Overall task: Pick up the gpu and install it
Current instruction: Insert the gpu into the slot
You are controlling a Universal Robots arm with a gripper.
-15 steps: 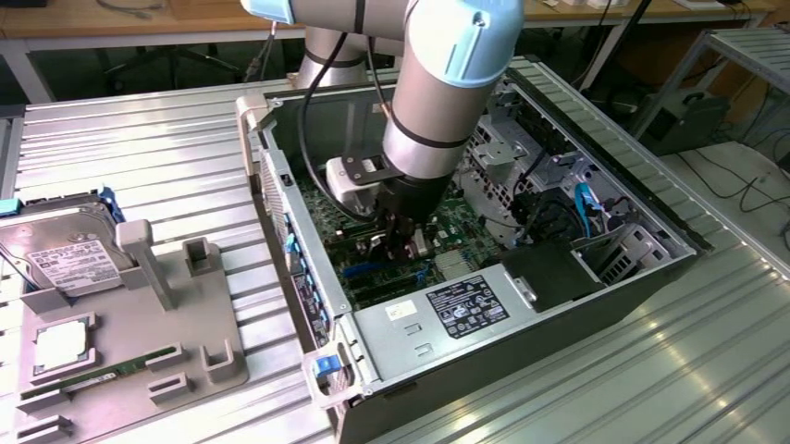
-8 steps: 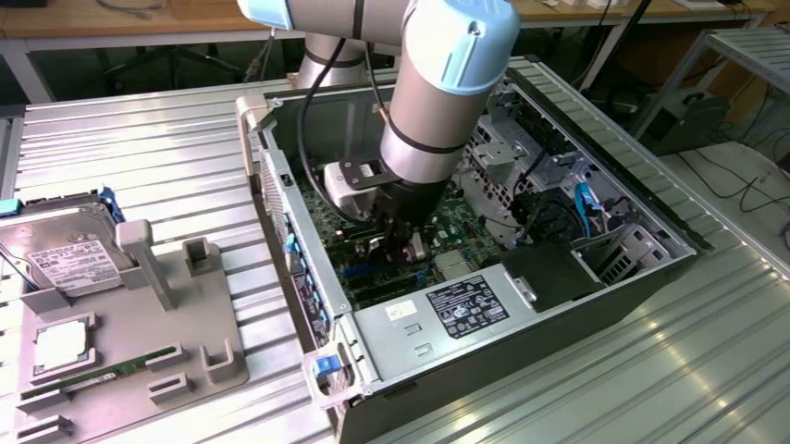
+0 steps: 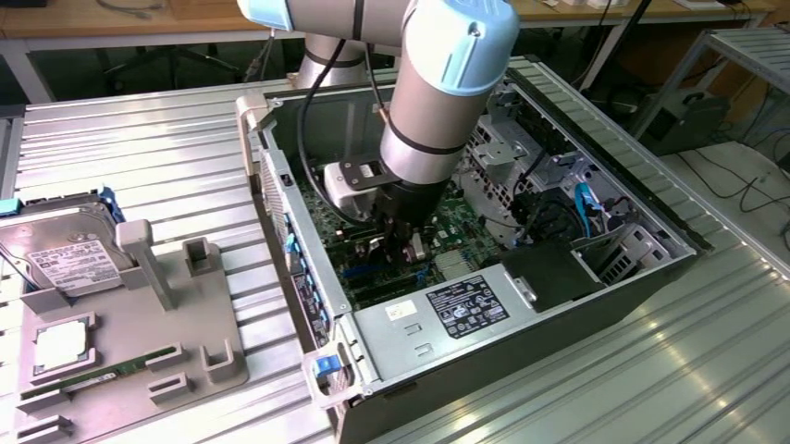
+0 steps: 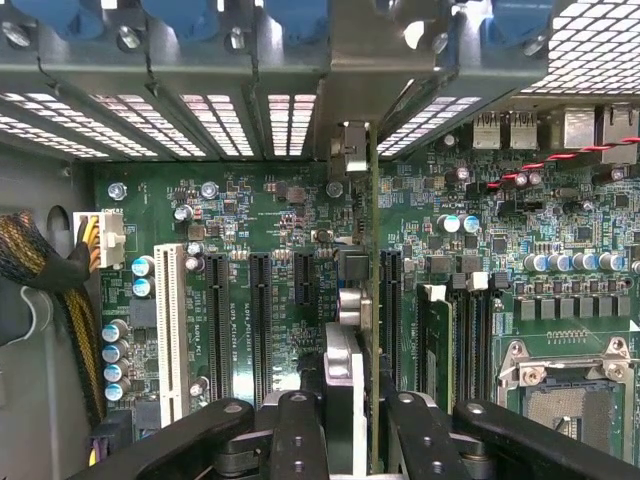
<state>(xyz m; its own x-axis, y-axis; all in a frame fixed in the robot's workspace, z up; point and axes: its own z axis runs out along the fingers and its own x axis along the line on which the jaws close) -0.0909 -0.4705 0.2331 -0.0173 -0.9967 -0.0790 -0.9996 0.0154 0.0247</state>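
The gpu (image 4: 373, 250), seen edge-on in the wrist view, stands upright over the motherboard (image 4: 250, 210), and I hold it in my end effector (image 4: 357, 405), fingers drawn narrow against its two faces. Its bracket (image 4: 346, 150) points toward the vented rear wall of the case (image 4: 200, 120). The lower edge of the gpu lies just beside a long black slot (image 4: 391, 310); I cannot tell whether it has entered a slot.

Progress, as I judge it: the pick-up is done and the gpu is inside the case and lined up with the slot rows. Seating is not confirmed, and the grip is not yet released.

The wrist view gives the alignment: the parallel black slots, a white slot (image 4: 170, 330) well to one side, and the CPU socket (image 4: 570, 390) on the other. The exterior view gives the setting instead: my arm reaches down into the open case (image 3: 617, 185), with the end effector (image 3: 401, 231) low over the board and the gpu (image 3: 416, 248) just beneath it. On the exterior view's left, a grey holder (image 3: 161, 342) on the tabletop (image 3: 148, 139) carries a hard drive (image 3: 55, 254) and a memory stick (image 3: 92, 377), both well apart from the case.
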